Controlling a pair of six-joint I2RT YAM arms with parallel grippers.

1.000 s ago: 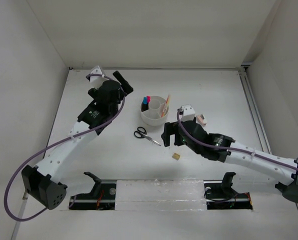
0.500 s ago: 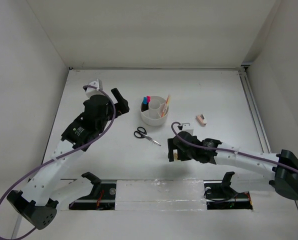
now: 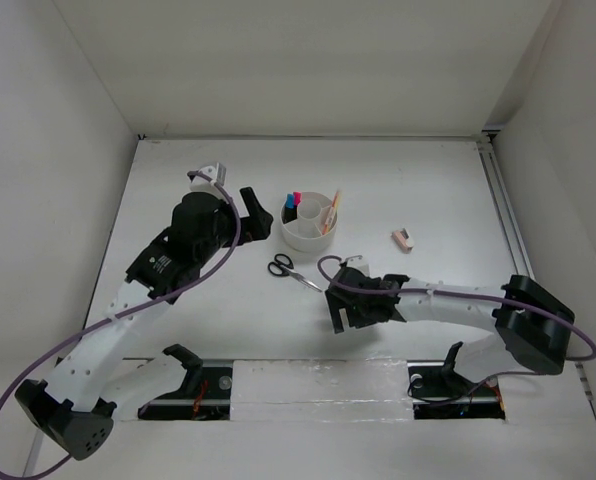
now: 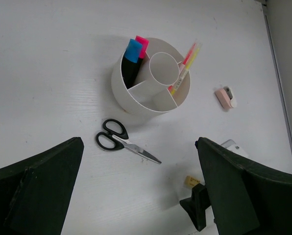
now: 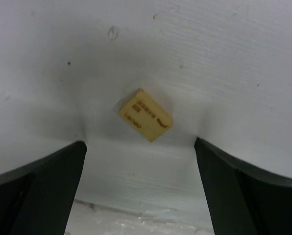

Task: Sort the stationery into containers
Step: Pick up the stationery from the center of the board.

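Observation:
The white tub (image 3: 306, 235) (image 4: 136, 100) holds the blue-and-black (image 4: 132, 54) and pink-and-black (image 4: 142, 41) highlighters in one compartment, and the yellow pencil and red pen (image 4: 184, 68) in another. The black-handled scissors (image 3: 290, 269) (image 4: 121, 142) lie on the table in front of it. The pinkish eraser (image 3: 403, 239) (image 4: 226, 96) lies to its right. The tan eraser (image 5: 146, 114) (image 4: 191, 181) lies on the table just past my right gripper's open fingertips. My right gripper (image 3: 342, 312) (image 5: 140, 147) is low over it. My left gripper (image 3: 258, 208) (image 4: 141, 196) is open and empty, left of the tub.
White walls enclose the table at the left, back and right. A metal rail (image 3: 508, 230) runs along the right side. The table's near edge with a taped strip (image 3: 318, 380) lies just in front of the right gripper.
My right gripper has swung toward the near left and come down over the tan eraser. My left gripper has moved a little right, toward the tub.

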